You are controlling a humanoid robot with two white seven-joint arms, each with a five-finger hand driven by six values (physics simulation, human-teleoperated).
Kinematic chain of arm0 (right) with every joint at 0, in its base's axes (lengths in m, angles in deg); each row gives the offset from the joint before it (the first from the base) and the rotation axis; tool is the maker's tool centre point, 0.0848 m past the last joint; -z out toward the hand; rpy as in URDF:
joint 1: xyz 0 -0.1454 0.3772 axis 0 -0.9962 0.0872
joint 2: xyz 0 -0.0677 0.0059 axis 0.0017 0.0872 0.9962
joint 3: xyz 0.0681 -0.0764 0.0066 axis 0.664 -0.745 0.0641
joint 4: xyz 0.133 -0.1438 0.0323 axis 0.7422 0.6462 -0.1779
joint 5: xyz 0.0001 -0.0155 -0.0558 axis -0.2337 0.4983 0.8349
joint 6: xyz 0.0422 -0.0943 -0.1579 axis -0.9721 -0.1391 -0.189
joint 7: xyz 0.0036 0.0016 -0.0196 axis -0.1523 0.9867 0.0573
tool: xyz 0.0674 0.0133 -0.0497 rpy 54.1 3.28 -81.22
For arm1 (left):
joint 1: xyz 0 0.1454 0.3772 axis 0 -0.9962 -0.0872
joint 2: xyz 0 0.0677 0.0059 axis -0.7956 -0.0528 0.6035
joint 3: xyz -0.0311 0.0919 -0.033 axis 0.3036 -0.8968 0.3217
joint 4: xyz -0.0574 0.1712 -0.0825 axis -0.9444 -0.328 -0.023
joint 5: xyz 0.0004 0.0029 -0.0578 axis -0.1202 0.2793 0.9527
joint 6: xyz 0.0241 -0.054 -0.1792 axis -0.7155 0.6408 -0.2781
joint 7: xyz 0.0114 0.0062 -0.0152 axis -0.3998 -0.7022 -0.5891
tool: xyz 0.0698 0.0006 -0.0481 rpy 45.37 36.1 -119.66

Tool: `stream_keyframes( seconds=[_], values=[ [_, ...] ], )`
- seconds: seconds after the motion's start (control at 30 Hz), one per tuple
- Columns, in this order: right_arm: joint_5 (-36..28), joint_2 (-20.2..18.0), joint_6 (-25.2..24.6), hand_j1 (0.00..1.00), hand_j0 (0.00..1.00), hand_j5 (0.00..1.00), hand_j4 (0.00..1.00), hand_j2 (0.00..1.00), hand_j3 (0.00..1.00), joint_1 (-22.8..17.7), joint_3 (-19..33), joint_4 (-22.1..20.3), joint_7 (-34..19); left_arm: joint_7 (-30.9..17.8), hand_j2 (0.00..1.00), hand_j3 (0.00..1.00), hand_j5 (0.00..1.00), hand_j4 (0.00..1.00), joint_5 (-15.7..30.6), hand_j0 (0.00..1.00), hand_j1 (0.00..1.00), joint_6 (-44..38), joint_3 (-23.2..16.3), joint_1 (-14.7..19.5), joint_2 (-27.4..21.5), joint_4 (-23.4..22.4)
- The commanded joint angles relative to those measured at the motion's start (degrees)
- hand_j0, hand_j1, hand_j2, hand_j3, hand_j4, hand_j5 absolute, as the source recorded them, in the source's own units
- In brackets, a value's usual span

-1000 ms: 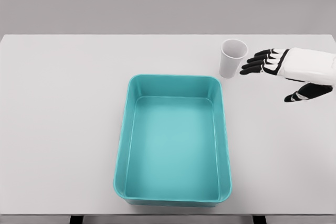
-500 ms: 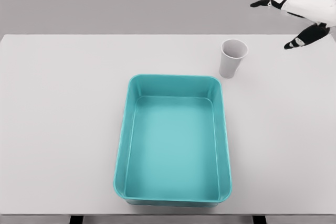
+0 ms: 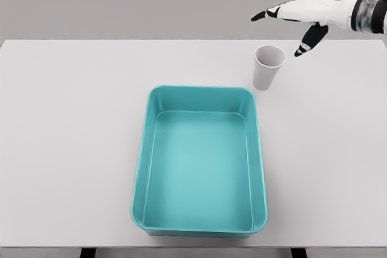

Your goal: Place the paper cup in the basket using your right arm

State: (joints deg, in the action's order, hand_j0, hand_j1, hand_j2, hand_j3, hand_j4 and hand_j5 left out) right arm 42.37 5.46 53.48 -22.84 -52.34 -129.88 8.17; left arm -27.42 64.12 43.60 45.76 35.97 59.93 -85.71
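We hold our right hand (image 3: 297, 16) open and empty up above the cup (image 3: 267, 67), which stands on the table (image 3: 72, 119) just beside the basket (image 3: 199, 98), so we can reach down and grab it.

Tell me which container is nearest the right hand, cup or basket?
The white paper cup, upright on the table just below the open right hand. The teal basket sits farther off, nearer the camera.
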Motion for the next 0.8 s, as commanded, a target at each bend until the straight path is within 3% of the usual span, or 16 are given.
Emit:
stream_keyframes(
  seconds=[0.0,0.23,0.77],
  values=[
    [-0.17,1.37,1.05,1.00,1.00,1.00,1.00,1.00,1.00,0.00,-2.31,2.97,0.02,-0.01,1.00,1.00,1.00,1.00,0.00,1.00,1.00,0.00,0.00,0.00,0.00,-0.01],
    [-0.17,3.30,4.91,1.00,1.00,1.00,1.00,1.00,1.00,0.09,-4.77,7.99,0.02,-0.01,1.00,1.00,1.00,1.00,0.00,1.00,1.00,0.00,0.00,0.00,0.00,-0.01],
    [-0.08,7.08,7.55,1.00,1.00,1.00,1.00,1.00,1.00,0.35,-5.47,14.05,0.02,-0.01,1.00,1.00,1.00,1.00,0.00,1.00,1.00,0.00,0.00,0.00,0.00,-0.01]
  ],
)
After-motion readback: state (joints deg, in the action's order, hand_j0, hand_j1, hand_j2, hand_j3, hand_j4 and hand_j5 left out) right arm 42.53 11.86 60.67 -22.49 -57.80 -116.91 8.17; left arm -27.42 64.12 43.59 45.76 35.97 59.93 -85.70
